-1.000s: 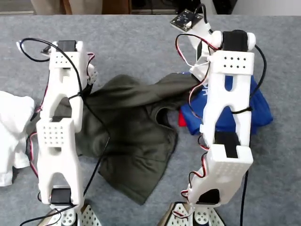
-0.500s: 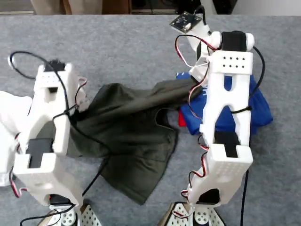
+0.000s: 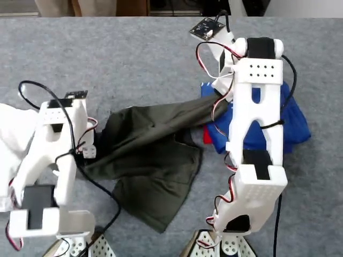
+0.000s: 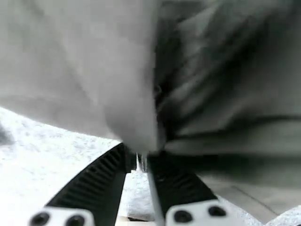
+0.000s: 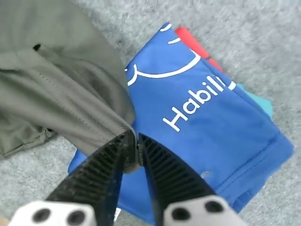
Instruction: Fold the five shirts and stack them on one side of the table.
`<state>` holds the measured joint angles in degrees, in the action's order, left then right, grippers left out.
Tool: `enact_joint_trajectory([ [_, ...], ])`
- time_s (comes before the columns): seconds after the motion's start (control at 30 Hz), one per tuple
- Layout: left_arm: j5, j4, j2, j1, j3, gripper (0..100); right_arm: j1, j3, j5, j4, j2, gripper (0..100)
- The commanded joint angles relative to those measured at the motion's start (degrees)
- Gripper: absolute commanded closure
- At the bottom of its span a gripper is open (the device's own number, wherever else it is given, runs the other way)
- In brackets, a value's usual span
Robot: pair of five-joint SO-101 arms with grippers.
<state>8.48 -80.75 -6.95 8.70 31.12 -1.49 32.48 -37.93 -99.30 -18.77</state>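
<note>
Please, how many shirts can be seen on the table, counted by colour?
dark green shirt: 1
blue shirt: 1
red shirt, an edge under the blue one: 1
turquoise shirt, an edge under the blue one: 1
white shirt: 1
Total: 5

In the high view, our left arm (image 3: 51, 160) slants up the lower left of the frame, and we have the left gripper (image 4: 141, 157) pinched tight on the olive shirt (image 3: 155, 155). Our right arm (image 3: 257, 134) runs straight up the right half, with the right gripper (image 5: 136, 143) clamped on that shirt too.
</note>
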Motion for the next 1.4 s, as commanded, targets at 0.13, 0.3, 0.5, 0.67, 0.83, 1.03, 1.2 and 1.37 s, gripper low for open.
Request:
enact_joint_trajectory([
  [0.13, -5.3, -0.5, -14.7, 7.4, -9.1, 77, -0.1, -0.1, -1.2, 0.4, 0.8, 99.4],
  [0.3, -11.0, 3.4, -15.6, 10.2, -18.7, 74, -0.1, -0.1, -1.2, 0.4, 0.8, 99.4],
  [0.5, -26.7, 11.9, -8.6, 4.7, -18.7, 74, -0.1, -0.1, -1.2, 0.4, 0.8, 99.4],
  [0.67, -34.2, 12.1, 5.1, -2.4, -22.1, 74, -0.1, -0.1, -1.2, 0.4, 0.8, 99.4],
  [0.83, -34.5, -0.4, 15.3, -6.5, -32.9, 74, -0.1, -0.1, -1.2, 0.4, 0.8, 99.4],
  [1.03, -34.5, -8.4, 26.8, -3.6, -40.1, 74, -0.1, -0.1, -1.1, 0.4, 0.8, 99.4],
  [1.2, -34.5, -10.2, 34.8, -0.4, -40.9, 74, -0.2, -0.1, -1.1, 0.4, 0.8, 99.4],
  [1.37, -40.6, -10.6, 39.3, 3.7, -44.0, 74, -0.3, -0.1, -1.0, 0.4, 0.8, 99.4],
])
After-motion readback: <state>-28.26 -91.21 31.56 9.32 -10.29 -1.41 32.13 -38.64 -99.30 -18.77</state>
